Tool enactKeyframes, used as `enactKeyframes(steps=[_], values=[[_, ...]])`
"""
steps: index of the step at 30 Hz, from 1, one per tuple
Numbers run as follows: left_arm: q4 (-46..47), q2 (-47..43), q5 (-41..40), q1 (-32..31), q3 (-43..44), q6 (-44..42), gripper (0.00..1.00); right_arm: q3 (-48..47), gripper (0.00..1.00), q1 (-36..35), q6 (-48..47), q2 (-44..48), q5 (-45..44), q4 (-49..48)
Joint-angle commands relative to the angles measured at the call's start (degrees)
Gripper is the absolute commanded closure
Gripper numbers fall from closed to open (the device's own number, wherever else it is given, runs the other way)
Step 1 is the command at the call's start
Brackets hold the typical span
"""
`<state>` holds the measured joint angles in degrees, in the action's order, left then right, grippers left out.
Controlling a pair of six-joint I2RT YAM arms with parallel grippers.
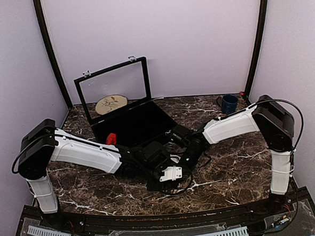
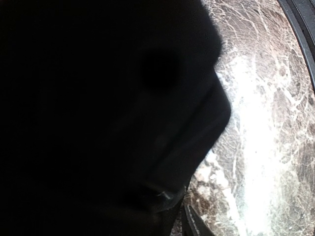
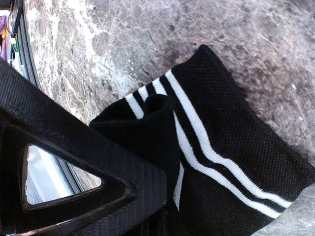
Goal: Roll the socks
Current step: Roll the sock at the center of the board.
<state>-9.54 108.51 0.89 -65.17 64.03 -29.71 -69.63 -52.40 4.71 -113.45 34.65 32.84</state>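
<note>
Currently held item: black knitted ankle sock with white stripes [image 3: 231,147], lying on the brown marble-pattern desk [image 1: 240,166] near its centre, under the two wrists.
Right pincer [image 3: 152,214]: closed narrow. A raised fold of the black sock runs in under its black finger, so it is judged to be gripping that fold.
Left pincer [image 1: 167,174]: state cannot be told. Its wrist view is almost wholly blocked by dark material close to the lens, with only desk surface showing at the right.
Sock condition: folded over once at the striped cuff end, with the body lying flat and broad. No tight bundle is formed.
Also in view: small red fabric item [image 1: 111,138] at the near left edge of the open black case [image 1: 139,124], left of the black sock and apart from it. Its colour does not match the black sock; its pattern is too small to tell.
Done: one fold in the black sock.
Remaining: judged to be most of the task. The black sock has to be rolled along its length.
Other items: blue mug [image 1: 229,103] at far right; round pale disc [image 1: 111,103] at far left, seen through the case lid.
Writing: no brand, label or lettering is readable in any view.
</note>
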Motion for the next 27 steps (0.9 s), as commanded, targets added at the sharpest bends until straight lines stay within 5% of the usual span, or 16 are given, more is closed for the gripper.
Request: enactKeyframes(steps=[1, 9, 27], values=[[-12.17, 8.62, -15.60, 5.60, -4.49, 4.47, 0.63, 0.94, 1.00, -2.71, -2.72, 0.40, -1.72, 6.54], [-12.50, 10.02, -20.80, 5.86, -5.46, 5.77, 0.61, 0.15, 1.00, -2.71, -3.71, 0.05, -1.72, 8.18], [-12.22, 3.22, -10.39, 8.83, -5.71, 8.83, 0.53, 2.05, 1.00, -2.09, -4.09, 1.31, -1.29, 7.65]])
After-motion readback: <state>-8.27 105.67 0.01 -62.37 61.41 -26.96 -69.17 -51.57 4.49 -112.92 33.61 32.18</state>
